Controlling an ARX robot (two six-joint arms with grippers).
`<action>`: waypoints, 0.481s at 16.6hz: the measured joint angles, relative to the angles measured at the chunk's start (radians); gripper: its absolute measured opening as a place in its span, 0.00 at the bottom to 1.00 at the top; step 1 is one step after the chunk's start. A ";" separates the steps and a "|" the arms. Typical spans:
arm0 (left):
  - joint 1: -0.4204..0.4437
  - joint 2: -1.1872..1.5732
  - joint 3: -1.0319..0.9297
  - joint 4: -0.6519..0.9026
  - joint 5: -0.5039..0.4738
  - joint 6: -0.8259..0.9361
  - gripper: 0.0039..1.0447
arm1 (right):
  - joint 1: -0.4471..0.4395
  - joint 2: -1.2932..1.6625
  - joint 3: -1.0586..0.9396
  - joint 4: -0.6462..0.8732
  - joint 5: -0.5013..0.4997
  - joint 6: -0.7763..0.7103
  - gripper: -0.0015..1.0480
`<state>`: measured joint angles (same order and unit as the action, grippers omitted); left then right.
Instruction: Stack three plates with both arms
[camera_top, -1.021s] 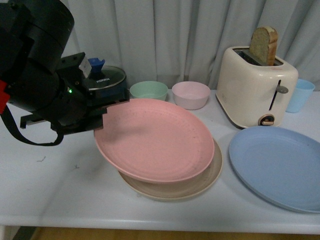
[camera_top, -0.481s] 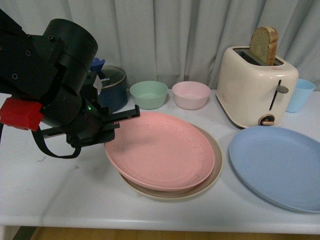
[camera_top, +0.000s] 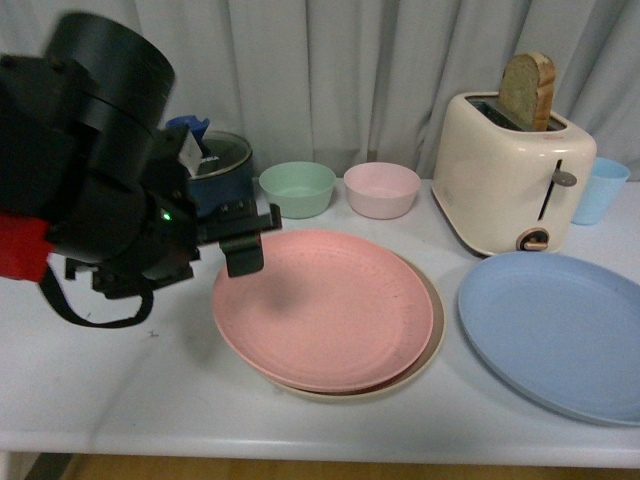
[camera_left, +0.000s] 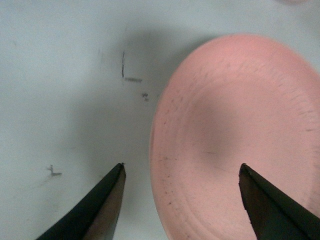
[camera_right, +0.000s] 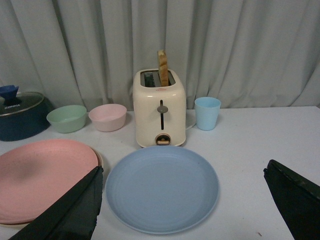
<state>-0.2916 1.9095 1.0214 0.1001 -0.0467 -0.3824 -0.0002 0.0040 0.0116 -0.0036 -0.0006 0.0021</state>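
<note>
The pink plate (camera_top: 325, 310) is still slightly tilted over the beige plate (camera_top: 432, 342), of which only a thin rim shows on the right. My left gripper (camera_top: 248, 240) hangs open just above the pink plate's left rim, holding nothing. In the left wrist view the pink plate (camera_left: 240, 130) lies below my left gripper (camera_left: 181, 165), one finger over the table and the other over the plate. The blue plate (camera_top: 555, 330) lies alone on the right. The right wrist view shows the blue plate (camera_right: 162, 187) beyond my open right gripper (camera_right: 183, 170), which is empty. The right arm is out of the front view.
A cream toaster (camera_top: 510, 185) with a bread slice stands behind the blue plate, with a light blue cup (camera_top: 603, 190) beside it. A mint bowl (camera_top: 297, 188), a pale pink bowl (camera_top: 381, 189) and a dark blue lidded pot (camera_top: 215, 170) line the back. A curtain hangs behind.
The pink plate, held tilted at its left rim by my left gripper, has come down nearly flat onto the beige plate. The gripper has let go.
</note>
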 joint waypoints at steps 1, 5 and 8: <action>0.002 -0.116 -0.096 0.106 -0.002 0.039 0.76 | 0.000 0.000 0.000 0.000 0.000 0.000 0.94; 0.048 -0.372 -0.451 0.773 -0.178 0.280 0.74 | 0.000 0.000 0.000 0.000 0.000 0.000 0.94; 0.116 -0.515 -0.663 0.949 -0.137 0.357 0.39 | 0.000 0.000 0.000 0.000 0.000 0.000 0.94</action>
<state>-0.1753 1.3949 0.3580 1.0496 -0.1837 -0.0257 -0.0002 0.0040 0.0116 -0.0032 -0.0002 0.0021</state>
